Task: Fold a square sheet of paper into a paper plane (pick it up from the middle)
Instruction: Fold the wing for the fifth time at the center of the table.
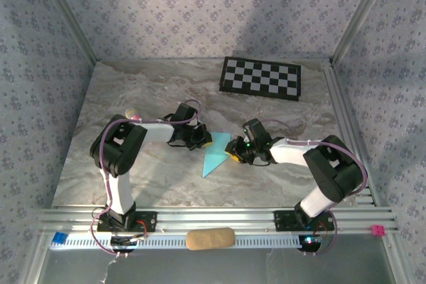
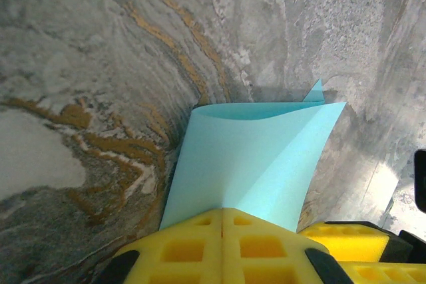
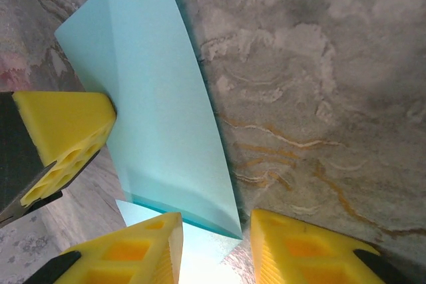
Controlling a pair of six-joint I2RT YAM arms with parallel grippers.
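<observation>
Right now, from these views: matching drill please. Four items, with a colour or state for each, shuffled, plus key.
1. paper
2. checkerboard
3. left gripper
4. right gripper

A. black-and-white squares
B. jaws apart at the paper's corner
C. shut on the paper
D. light blue, lying between both grippers

Pairs: 1-D, 2-A, 3-C, 4-B

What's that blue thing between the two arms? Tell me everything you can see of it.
A thin, light blue sheet of paper, doubled over into a rough triangle with a soft, unpressed bend. It is mid-table, above the marbled tabletop. The left fingers, yellow, are shut on one edge; the right fingers stand apart with a corner of the sheet between them.
</observation>
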